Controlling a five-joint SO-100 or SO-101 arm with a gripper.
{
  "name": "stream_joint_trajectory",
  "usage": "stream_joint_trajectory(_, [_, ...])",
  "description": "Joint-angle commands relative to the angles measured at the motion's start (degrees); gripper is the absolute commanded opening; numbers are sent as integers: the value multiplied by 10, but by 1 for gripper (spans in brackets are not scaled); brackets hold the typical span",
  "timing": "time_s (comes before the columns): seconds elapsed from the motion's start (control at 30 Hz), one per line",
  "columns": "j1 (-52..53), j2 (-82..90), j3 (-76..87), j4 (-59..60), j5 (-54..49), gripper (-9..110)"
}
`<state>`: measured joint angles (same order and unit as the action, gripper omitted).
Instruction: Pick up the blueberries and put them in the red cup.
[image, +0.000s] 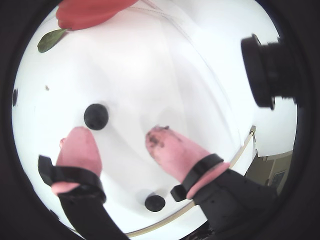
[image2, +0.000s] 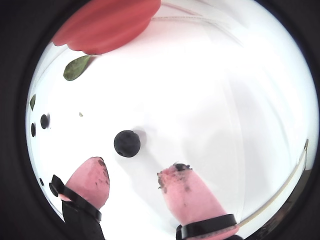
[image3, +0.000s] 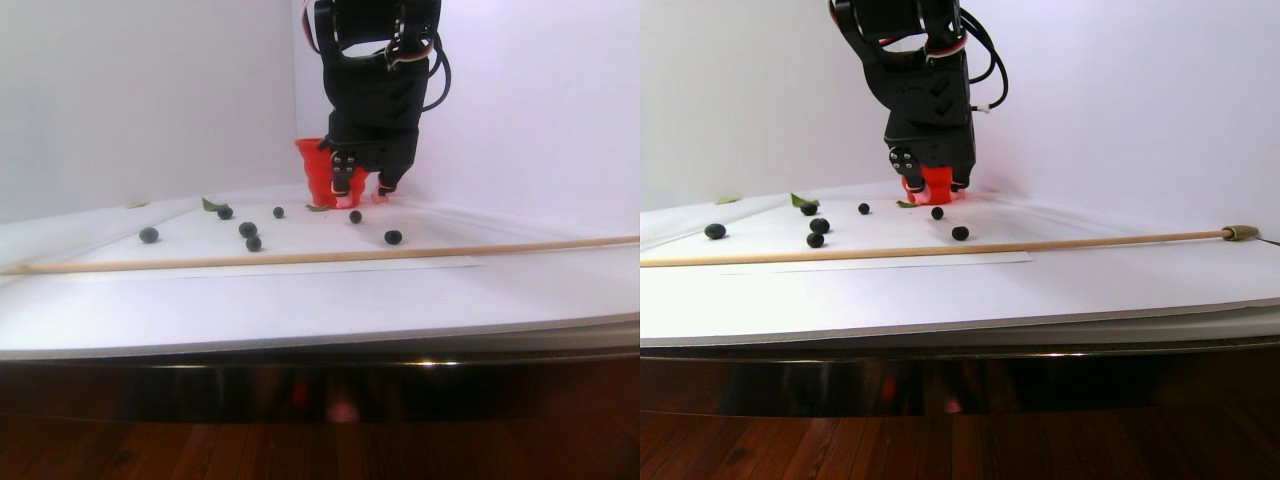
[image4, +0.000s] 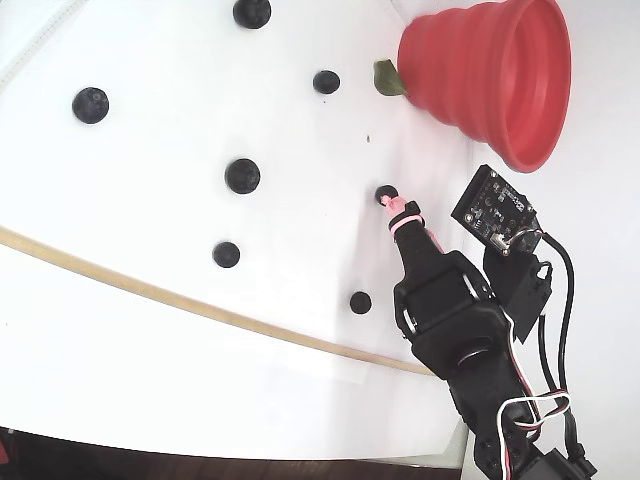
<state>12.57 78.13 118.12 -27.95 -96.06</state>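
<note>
In a wrist view, the end effector (image: 122, 137) stands wide, its two pink-padded fingers (image: 77, 150) apart with nothing between them. One blueberry (image: 96, 116) lies on the white surface (image: 165, 75) just ahead of the left finger, apart from both pads. A second berry (image: 154, 203) lies nearer the camera, between the finger bases. The right pad bears dark smears at its tip. A green leaf (image: 51, 40) lies at upper left, just beside the edge of the red cup (image: 90, 12).

In the fixed view, reading left to right: blueberries (image4: 90, 105) lie scattered over the surface, with more at (image4: 242, 175), (image4: 226, 254), (image4: 252, 12) and (image4: 326, 82). A thin wooden rod (image4: 200, 305) crosses the surface diagonally below them. One berry (image4: 360, 302) lies just left of the arm (image4: 450, 320). The pink fingertips reach to the berry (image4: 385, 194) in the middle; contact cannot be confirmed from this angle. The red cup lies tipped on its side at upper right, rim facing right, with the leaf touching its narrow end.

In the stereo pair view, the arm hangs low over the surface in front of the cup, and the berries lie spread behind the rod
</note>
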Motion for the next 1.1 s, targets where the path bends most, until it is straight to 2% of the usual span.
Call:
stream_joint_trajectory(0.0, [-3, 10, -42, -23, 4, 20])
stream_joint_trajectory(1.07, [-11, -67, -94, -74, -2, 21])
